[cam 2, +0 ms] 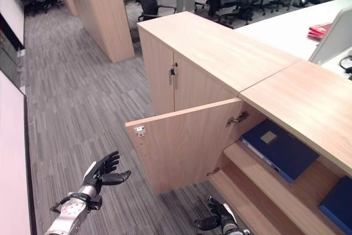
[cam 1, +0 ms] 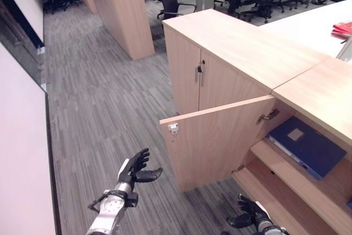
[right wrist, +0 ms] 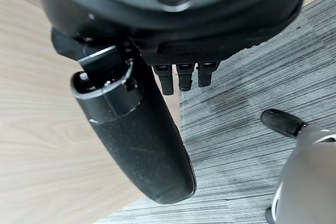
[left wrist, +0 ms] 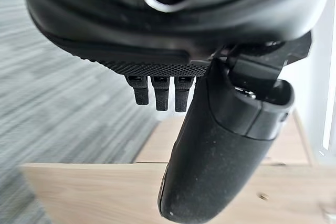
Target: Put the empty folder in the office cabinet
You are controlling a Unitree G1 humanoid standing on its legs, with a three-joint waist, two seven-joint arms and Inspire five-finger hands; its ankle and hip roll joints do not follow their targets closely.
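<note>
Looking down at the office cabinet (cam 1: 242, 75), a long light-wood unit running from the middle to the right, on grey carpet (cam 1: 99, 97). Its near door (cam 1: 217, 141) hangs wide open, swung out toward the left; the pair of doors farther along is closed.

Blue folder (cam 1: 308, 147) already lies flat on the upper shelf (cam 1: 275, 160) inside the open bay, label side up, near the shelf's front edge. A second blue item (cam 2: 336, 205) sits on the same shelf, far right; can't tell what it is. Red items (cam 1: 342, 28) on the white desk (cam 1: 308, 26) far right, well apart from the work.

Left hand (cam 1: 135, 170) hovers over carpet left of the open door, fingers straight and spread, thumb out, holding nothing. Right hand (cam 1: 250, 213) is low, just near of the cabinet's bottom shelf, fingers relaxed, also empty per its wrist view.

Judgement: placement looks done; what's left is probably shutting the door.

Handling, if the folder needs a nudge: stiff board covers, light since empty, smooth surface likely slippery. Best hold is a pinch across the spine edge or the near long edge, thumb on top and fingers under. Flat push on the cover would also slide it deeper.
</note>
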